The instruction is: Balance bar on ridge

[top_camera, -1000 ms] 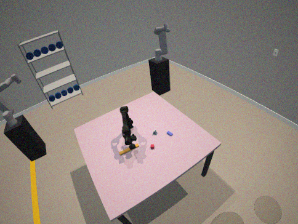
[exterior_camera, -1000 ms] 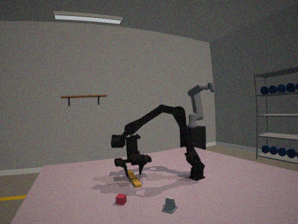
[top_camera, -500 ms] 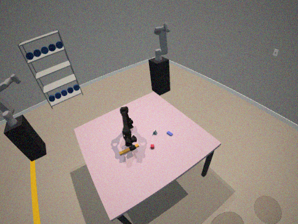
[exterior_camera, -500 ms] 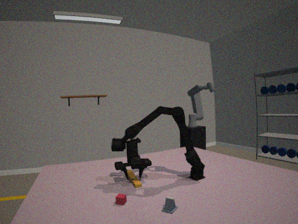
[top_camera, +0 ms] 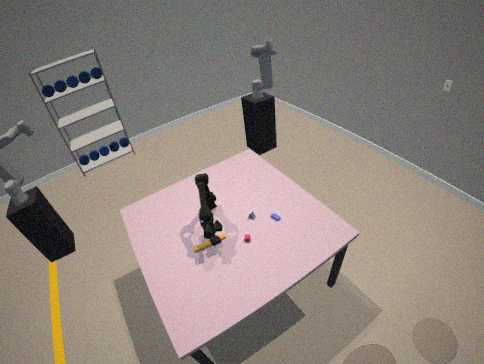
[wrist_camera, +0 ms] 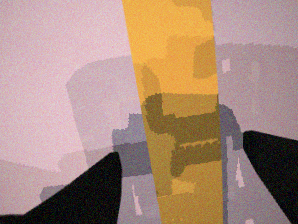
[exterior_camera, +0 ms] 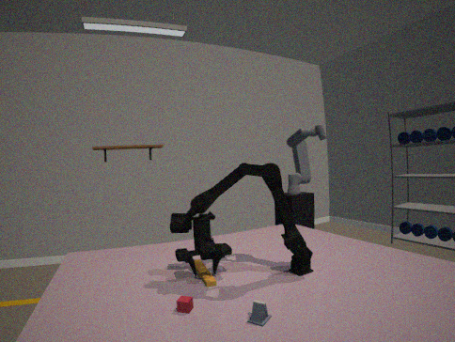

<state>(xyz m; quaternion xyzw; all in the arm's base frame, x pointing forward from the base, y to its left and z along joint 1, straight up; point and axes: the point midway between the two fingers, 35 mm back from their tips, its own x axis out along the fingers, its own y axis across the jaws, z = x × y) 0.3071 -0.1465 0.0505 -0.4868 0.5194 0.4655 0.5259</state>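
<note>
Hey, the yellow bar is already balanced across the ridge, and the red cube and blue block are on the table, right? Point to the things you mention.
No, the yellow bar (top_camera: 203, 246) (exterior_camera: 203, 272) (wrist_camera: 177, 65) lies on the table (top_camera: 280, 260) (exterior_camera: 117, 305), away from the grey ridge (top_camera: 252, 215) (exterior_camera: 259, 313), as the top view shows. The rest is right.

Pink table (top_camera: 280, 185) (exterior_camera: 353, 277), yellow-orange bar (top_camera: 204, 245) (exterior_camera: 204, 273) (wrist_camera: 175, 50), black gripper (top_camera: 214, 234) (exterior_camera: 205, 263) (wrist_camera: 182, 150).

The ridge (top_camera: 252, 215) (exterior_camera: 258, 312) is blue-grey, one cube (top_camera: 247, 238) (exterior_camera: 184, 304) plain red, a small block (top_camera: 275, 217) blue; the arm (top_camera: 204, 200) (exterior_camera: 226, 183) is black, the rack (top_camera: 62, 53) (exterior_camera: 391, 178) pale grey with dark blue balls (top_camera: 72, 81) (exterior_camera: 430, 135), the floor (top_camera: 400, 225) (exterior_camera: 28, 272) tan with a yellow stripe (top_camera: 56, 310) (exterior_camera: 19, 303), and brownish-grey shadow patches mottle the bar's plain face.
</note>
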